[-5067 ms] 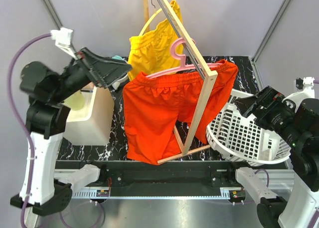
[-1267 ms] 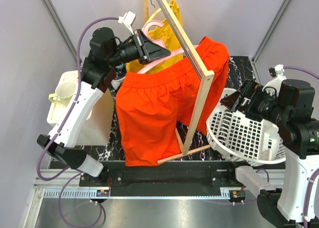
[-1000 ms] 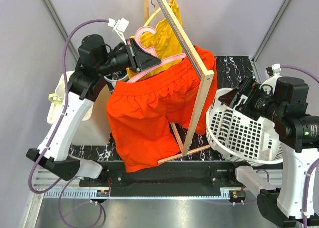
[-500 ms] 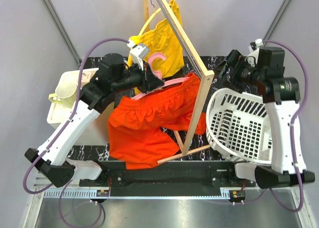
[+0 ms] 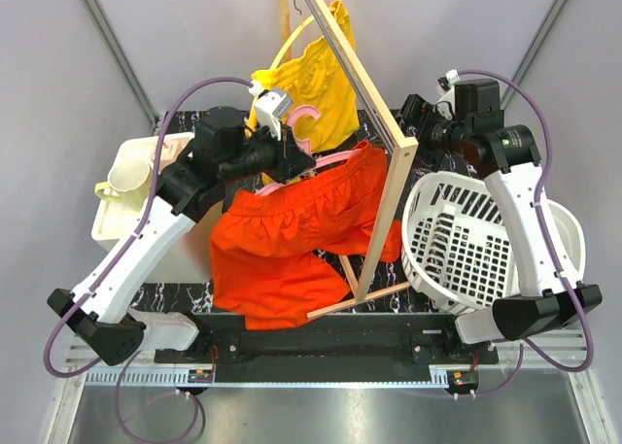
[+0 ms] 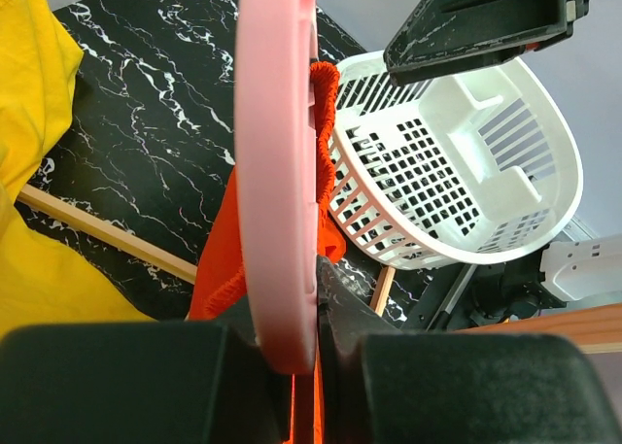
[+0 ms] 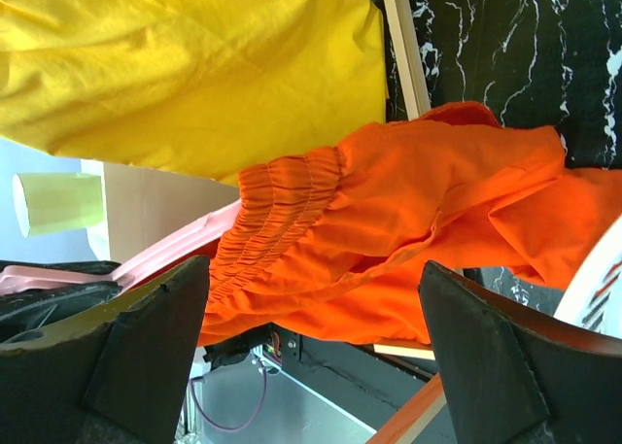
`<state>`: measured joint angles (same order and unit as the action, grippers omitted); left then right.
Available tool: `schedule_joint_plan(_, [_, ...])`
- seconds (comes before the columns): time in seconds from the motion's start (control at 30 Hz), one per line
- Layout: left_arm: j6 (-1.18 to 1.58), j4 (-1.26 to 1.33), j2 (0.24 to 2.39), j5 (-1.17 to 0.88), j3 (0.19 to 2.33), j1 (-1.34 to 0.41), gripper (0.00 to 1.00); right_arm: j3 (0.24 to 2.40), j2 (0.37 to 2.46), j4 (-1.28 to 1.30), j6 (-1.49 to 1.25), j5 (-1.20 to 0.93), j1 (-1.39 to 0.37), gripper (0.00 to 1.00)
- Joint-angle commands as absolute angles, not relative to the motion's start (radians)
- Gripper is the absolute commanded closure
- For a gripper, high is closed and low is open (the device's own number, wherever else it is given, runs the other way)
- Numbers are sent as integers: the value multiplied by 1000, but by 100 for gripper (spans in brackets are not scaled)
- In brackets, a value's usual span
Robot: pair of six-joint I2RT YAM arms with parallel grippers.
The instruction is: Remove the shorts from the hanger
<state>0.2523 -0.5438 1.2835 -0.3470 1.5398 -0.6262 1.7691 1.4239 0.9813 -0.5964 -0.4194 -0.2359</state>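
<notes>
The left tool (image 6: 301,339) is clamping the hanger (image 6: 277,172) to steady it. The right tool (image 7: 311,269), standing wide, is facing the shorts (image 7: 418,221) directly ahead, evidently for pulling them free.

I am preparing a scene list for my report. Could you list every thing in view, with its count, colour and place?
fabric shorts with gathered waistband: 1, orange-red, hanging from the pink hanger, beside the rack
thin plastic hanger: 1, pink, held in the left hand
yellow fabric shorts: 1, yellow, hanging at the rack's far end
wooden rack: 1, pale wood, table middle
slotted plastic laundry basket: 1, white, right side
plastic bin: 1, cream, left side
plastic jug: 1, pale yellow, at the bin's left edge
marbled tabletop: 1, black with white veins, under everything
left hand: 1, black, shut on the hanger
right hand: 1, black, open, beyond the basket
</notes>
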Motion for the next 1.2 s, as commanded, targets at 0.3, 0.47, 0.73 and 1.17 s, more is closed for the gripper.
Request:
schedule_joint_plan(0.3, [219,-500,1299,-394,1624,-638,100,1805,1520,890,-649,-396,-317,18])
schedule_joint_plan(0.47, [207,-517,1301,-393,1632,-640,100,1780,1520,884,-663,-376,-325,39])
schedule_joint_plan(0.73, [190,-537,1307,-387,1644,-638,100,1726,1493,864,-692,-385,-324,54])
schedule_joint_plan(1.17, [183,-549,1308,-384,1652,-640,100,1668,1436,786,-680,-449,-324,57])
